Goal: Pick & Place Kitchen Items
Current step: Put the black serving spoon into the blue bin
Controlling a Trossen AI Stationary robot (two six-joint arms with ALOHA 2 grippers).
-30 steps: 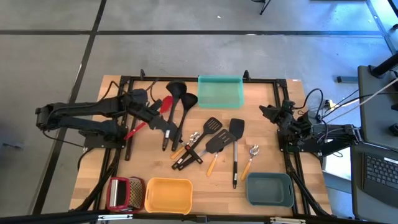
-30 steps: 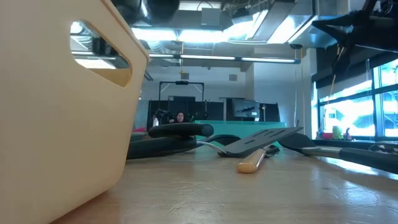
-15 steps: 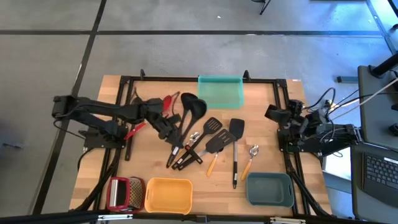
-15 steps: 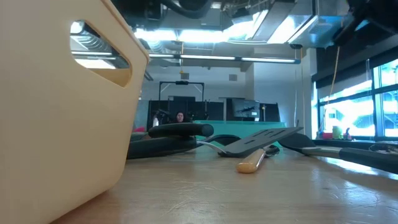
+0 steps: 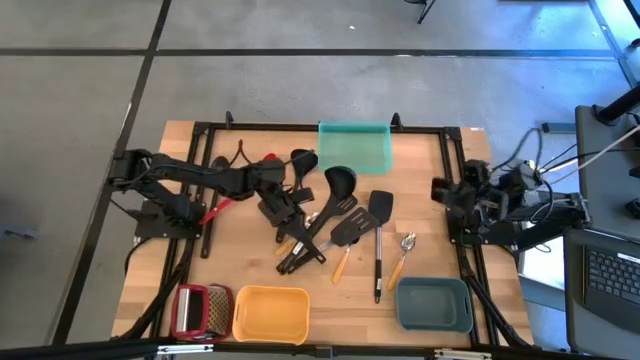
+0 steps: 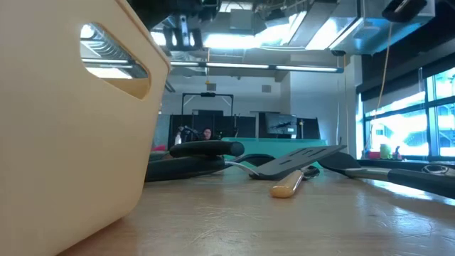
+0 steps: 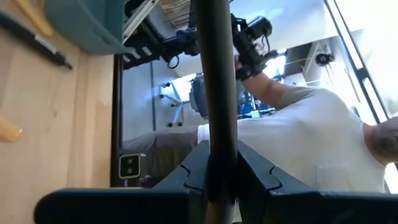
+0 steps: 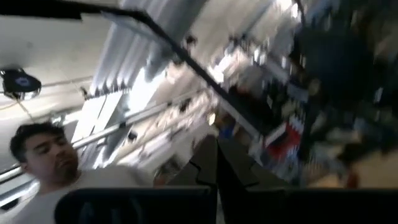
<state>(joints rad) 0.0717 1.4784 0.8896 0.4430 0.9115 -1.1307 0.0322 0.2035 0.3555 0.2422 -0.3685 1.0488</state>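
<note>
While the right gripper (image 5: 438, 189) is moving pressed together at the table's edge, the left gripper (image 5: 292, 207) is pinching a black ladle (image 5: 335, 188) above the utensils.

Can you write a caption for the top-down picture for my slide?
Left hand carries a black ladle over scattered utensils; right hand moves at the table's edge.

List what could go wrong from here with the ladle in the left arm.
1. The left gripper is shut on the black ladle well away from its bowl, so the ladle may swivel or slip in the grip.
2. The ladle hangs over the crowded utensil pile; lowering it here could knock or snag the spatulas.
3. If it is bound for the teal tray, its long handle may overhang the rim and tip out.
</note>
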